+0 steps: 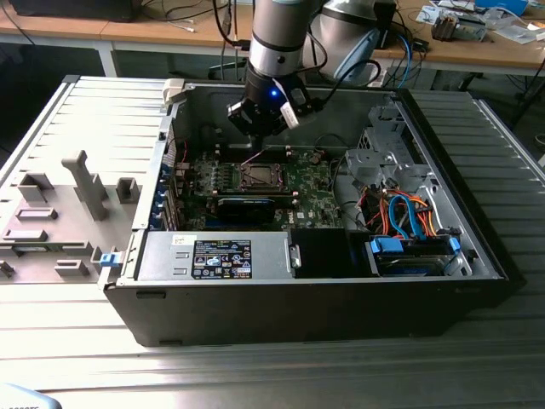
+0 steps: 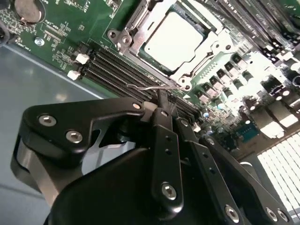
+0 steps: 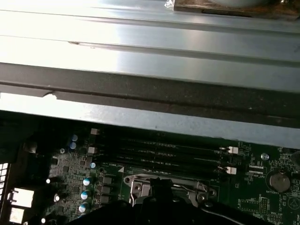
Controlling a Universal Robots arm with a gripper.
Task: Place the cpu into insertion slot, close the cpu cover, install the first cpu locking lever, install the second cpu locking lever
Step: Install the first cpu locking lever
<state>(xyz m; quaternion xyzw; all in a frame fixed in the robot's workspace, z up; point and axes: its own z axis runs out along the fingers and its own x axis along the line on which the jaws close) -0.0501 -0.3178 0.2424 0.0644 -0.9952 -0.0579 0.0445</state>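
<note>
Exterior view, near first: ridged metal table [image 1: 281,366] carrying an open PC case [image 1: 306,298] lying on its side. At the case's near edge is a grey power supply [image 1: 213,256] with a black label [image 1: 221,258]; white print and logos on it, too small to make out. A small white sticker [image 1: 180,240] sits beside it. Toward the exterior view's right is a drive bay with blue and orange cables [image 1: 409,217]. On the exterior view's left, outside the case, grey plastic fixtures [image 1: 60,213] sit on the table.

Further in is the green board [image 1: 315,200]. The slot [image 1: 255,176] is near its middle, just below the tool [image 1: 260,128], which hangs off the arm [image 1: 281,34] with a blue light on.

Second wrist view: cpu [image 2: 173,40] lies flat in the slot, silvery face up, no marking readable. Cover [image 2: 213,47] is down over it, framing the cpu face. A thin wire lever [image 2: 140,86] sticks out from the slot's corner over the black RAM slots [image 2: 112,70]. Tool [image 2: 164,101] narrow, fingers [image 2: 161,126] drawn close together, tips right at the lever; cannot tell whether it is actually pinched. White board lettering is there but unreadable. Coin battery [image 2: 28,9] at the board's corner.

First wrist view: board, RAM slots [image 3: 168,154], battery [image 3: 277,180], case wall [image 3: 150,93] behind.

Farthest in the exterior view: a wooden table [image 1: 477,43] with clutter.
</note>
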